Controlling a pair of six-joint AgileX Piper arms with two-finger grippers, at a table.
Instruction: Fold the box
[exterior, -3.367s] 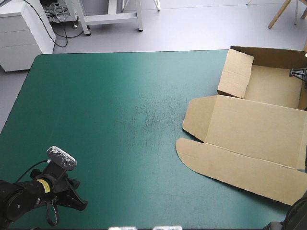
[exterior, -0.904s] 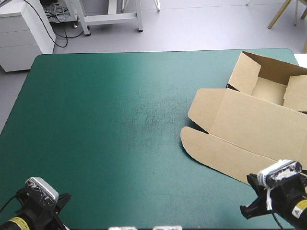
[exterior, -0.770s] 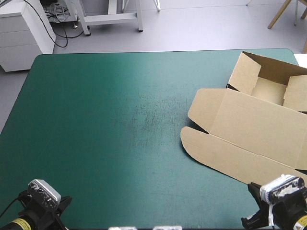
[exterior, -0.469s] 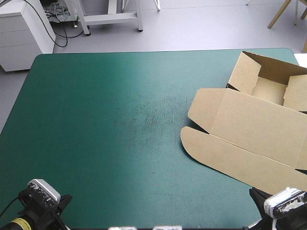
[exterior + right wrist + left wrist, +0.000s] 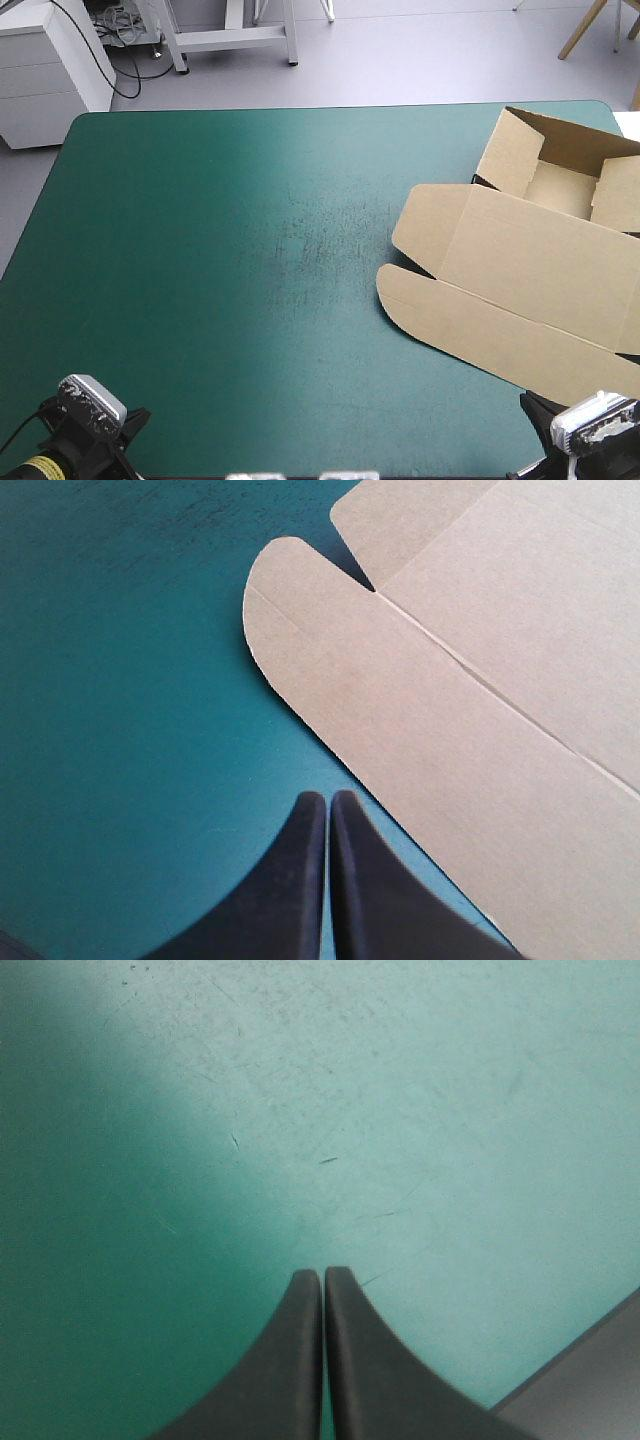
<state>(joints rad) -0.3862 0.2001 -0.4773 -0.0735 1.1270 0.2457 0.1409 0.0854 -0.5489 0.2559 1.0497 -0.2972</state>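
At about 7 o'clock on the table, close to the near edge, the left gripper (image 5: pixel 322 1273) was pressed together, its two black fingers meeting in one pointed arch with nothing between them. Under and ahead of it lay only the bare, lightly scratched teal-green cover (image 5: pixel 230 250), with an edge of the table showing just beside the gripper. The middle of the table carried a patch of fine scuff marks. The box (image 5: pixel 530 270) sat on the table's right side, around 2 to 4 o'clock, well apart from the left gripper. Its tray stood at 2 o'clock near the far right corner with brown walls raised. The lid (image 5: pixel 540 255) lay flat on the cover, reaching toward 4 o'clock, and ended in a long flap (image 5: pixel 400 720) with a rounded corner. At about 5 o'clock the right gripper (image 5: pixel 328 796) was likewise closed to a point and held nothing. It was over the cover just beside the flap's edge, with the flap's rounded corner ahead of it.
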